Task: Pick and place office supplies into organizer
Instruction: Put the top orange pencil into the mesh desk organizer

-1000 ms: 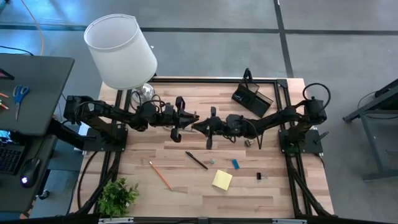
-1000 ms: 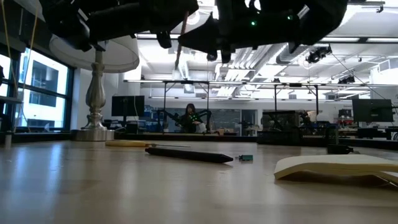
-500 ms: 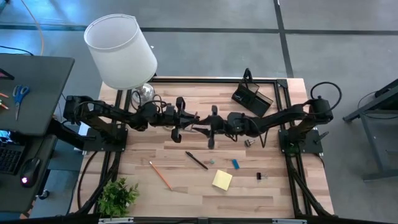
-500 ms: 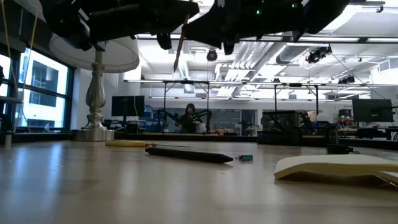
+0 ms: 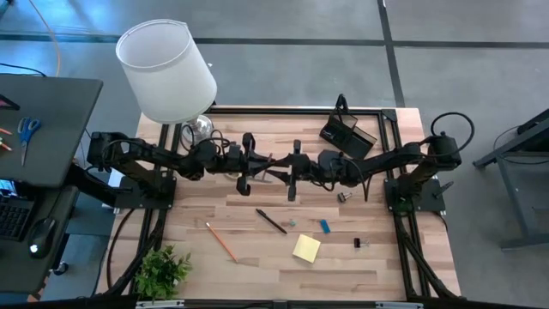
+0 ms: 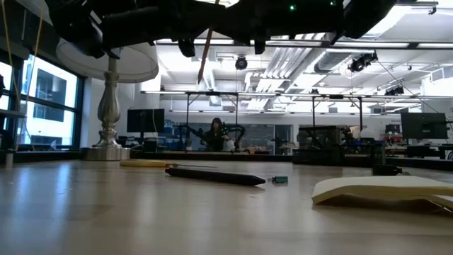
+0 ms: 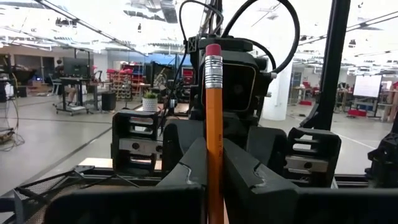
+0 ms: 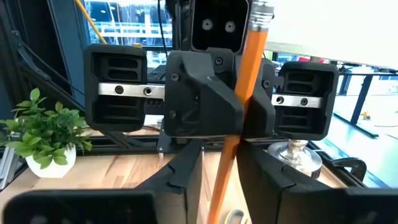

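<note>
Above the middle of the tabletop (image 5: 257,249) the two arms meet nose to nose, and an orange pencil (image 7: 214,134) with a pink eraser end passes between them. The left end effector (image 5: 264,163) is clenched on that pencil; its own wrist view shows both dark fingers (image 7: 186,168) pressed against the shaft. The right end effector (image 5: 287,176) has let go compared with a second ago: its fingers now stand a little apart on either side of the shaft, though whether they still touch it cannot be told from its wrist view. That arm has also risen a little since then, while the left arm stays where it was. In the low view the pencil hangs tilted beneath the arms, much as before. The remaining supplies have not moved: a second orange pencil (image 5: 221,242), a black pen (image 5: 271,221), the yellow sticky-note pad (image 5: 306,248), the small blue piece (image 5: 325,226) and a black clip (image 5: 358,244) lie on the near half of the wood. The black organizer (image 5: 347,136) sits at the far edge, on the right arm's side, well apart from the held pencil. The white lamp (image 5: 167,73) stands at the far left corner.
</note>
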Action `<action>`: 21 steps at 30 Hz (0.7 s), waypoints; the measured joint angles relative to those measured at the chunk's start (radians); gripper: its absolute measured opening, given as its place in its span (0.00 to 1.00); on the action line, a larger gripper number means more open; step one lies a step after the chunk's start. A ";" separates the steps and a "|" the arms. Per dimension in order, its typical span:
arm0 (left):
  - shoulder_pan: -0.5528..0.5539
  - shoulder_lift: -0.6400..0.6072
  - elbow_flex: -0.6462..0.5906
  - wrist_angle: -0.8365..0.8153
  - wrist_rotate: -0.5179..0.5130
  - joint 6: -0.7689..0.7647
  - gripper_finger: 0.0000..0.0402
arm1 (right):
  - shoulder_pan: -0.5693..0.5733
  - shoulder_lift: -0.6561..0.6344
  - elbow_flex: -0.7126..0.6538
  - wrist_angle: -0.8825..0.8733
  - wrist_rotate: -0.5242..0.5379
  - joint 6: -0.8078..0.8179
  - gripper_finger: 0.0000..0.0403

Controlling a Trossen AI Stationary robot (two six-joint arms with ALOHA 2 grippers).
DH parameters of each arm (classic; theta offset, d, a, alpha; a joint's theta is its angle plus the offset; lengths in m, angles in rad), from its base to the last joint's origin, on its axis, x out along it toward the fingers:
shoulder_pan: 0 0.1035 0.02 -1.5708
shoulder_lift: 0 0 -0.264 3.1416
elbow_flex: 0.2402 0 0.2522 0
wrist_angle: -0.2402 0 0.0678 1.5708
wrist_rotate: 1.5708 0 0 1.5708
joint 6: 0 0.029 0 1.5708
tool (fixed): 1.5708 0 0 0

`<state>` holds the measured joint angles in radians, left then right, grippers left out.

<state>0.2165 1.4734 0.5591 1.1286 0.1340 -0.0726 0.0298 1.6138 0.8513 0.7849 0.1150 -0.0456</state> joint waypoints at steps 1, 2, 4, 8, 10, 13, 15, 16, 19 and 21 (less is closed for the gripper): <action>0.000 0.000 0.000 0.000 0.000 -0.001 0.01 | -0.003 0.000 0.000 -0.001 -0.002 0.000 0.20; 0.000 0.000 0.000 0.000 0.000 -0.002 0.01 | -0.004 0.000 0.000 -0.004 -0.006 0.002 0.18; 0.000 0.000 0.000 -0.001 0.001 -0.002 0.01 | -0.008 0.000 0.000 -0.009 -0.012 0.008 0.15; -0.001 0.000 -0.001 0.008 0.012 -0.015 0.01 | -0.012 0.000 0.000 -0.018 -0.018 0.011 0.09; -0.001 0.001 -0.002 0.021 0.027 -0.029 0.01 | -0.016 0.000 0.002 -0.018 -0.022 0.011 0.07; -0.001 0.002 -0.002 0.029 0.040 -0.048 0.01 | -0.021 0.000 0.002 -0.018 -0.033 0.011 0.05; 0.000 0.002 -0.002 0.030 0.042 -0.056 0.01 | -0.023 0.000 0.002 -0.018 -0.035 0.002 0.05; 0.000 0.002 -0.002 0.031 0.042 -0.058 0.01 | -0.023 0.000 0.002 -0.017 -0.035 -0.005 0.05; 0.000 0.002 -0.002 0.029 0.043 -0.060 0.01 | -0.022 0.000 0.002 -0.016 -0.036 -0.012 0.04; 0.000 0.002 -0.002 0.029 0.046 -0.060 0.01 | -0.023 0.000 0.002 -0.016 -0.038 -0.012 0.02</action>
<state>0.2165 1.4750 0.5571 1.1580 0.1799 -0.1322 0.0071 1.6135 0.8532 0.7689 0.0768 -0.0574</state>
